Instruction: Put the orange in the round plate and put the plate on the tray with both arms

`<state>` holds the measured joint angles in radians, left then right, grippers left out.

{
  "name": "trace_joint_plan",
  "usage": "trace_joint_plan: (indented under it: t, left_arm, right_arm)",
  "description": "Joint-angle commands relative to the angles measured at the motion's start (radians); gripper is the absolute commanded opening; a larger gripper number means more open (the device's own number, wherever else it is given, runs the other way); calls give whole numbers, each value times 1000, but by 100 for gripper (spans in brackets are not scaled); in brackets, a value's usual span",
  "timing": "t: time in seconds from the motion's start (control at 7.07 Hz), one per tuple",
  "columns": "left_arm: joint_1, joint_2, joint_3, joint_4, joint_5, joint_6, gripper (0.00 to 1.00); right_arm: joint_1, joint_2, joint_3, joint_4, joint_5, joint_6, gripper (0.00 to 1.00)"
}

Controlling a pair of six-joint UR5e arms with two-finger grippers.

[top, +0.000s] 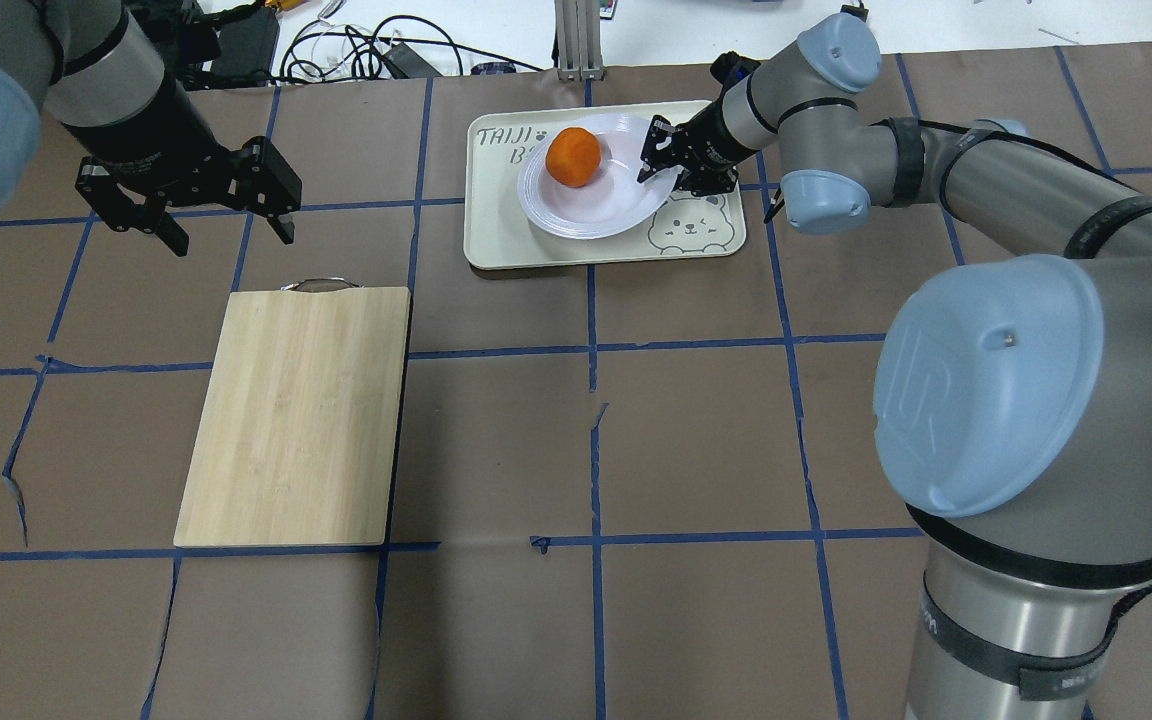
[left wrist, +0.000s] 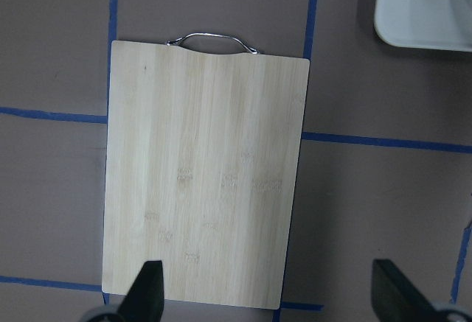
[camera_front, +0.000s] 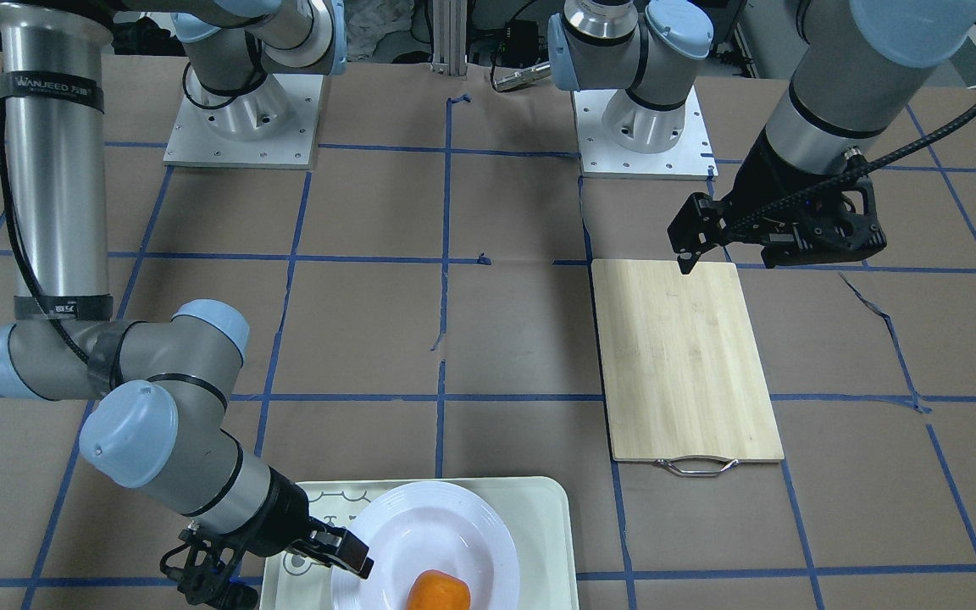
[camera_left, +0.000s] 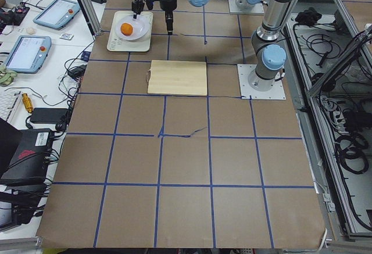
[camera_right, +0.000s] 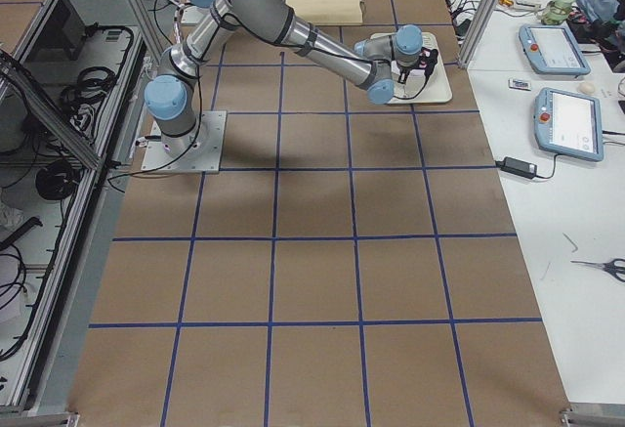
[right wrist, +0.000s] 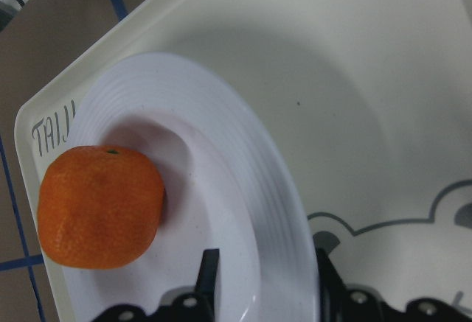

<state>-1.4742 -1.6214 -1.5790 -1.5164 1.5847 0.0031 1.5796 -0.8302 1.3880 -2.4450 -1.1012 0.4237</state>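
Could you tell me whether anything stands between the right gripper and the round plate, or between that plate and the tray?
Nothing visible does. The right gripper straddles the round plate at its rim, and the plate, holding the orange, lies over the tray. The cutting board lies well aside.

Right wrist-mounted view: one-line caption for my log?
Right gripper straddling the rim of the round plate, which holds the orange and sits on the tray.

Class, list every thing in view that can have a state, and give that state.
orange, whole, lying in the round plate.
round plate, right way up on the tray, holding the orange.
tray, lying flat, carrying the plate.
cutting board, lying flat, bare.
left tool, open, empty.
right tool, open, astride the plate's rim.
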Motion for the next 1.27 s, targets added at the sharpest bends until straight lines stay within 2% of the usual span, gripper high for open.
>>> trace_joint_plan:
  t: [0.0, 0.14, 0.28, 0.57, 0.71, 0.85, 1.13]
  left_arm:
    - [-1, 0, 1, -1, -2, 0, 100]
    - [-2, 0, 2, 1, -11, 0, 100]
    - [-2, 1, 4, 1, -43, 2, 100]
    - [-2, 8, -1, -1, -37, 11, 100]
    - [-2, 9, -1, -1, -37, 11, 100]
    - [-2, 9, -1, -1, -37, 11, 100]
    - [-2, 11, -1, -1, -37, 11, 100]
  right_arm:
    - [-1, -93, -73, 191, -182, -87, 100]
    - [-4, -159, -108, 353, -247, -217, 100]
    - [-9, -235, -128, 474, -332, -262, 100]
    - [-7, -476, -110, 790, -380, -272, 100]
    - [-3, -557, -106, 895, -432, -273, 100]
    - [3, -579, -89, 946, -422, -334, 100]
    - [7, -586, -57, 936, -433, -408, 100]
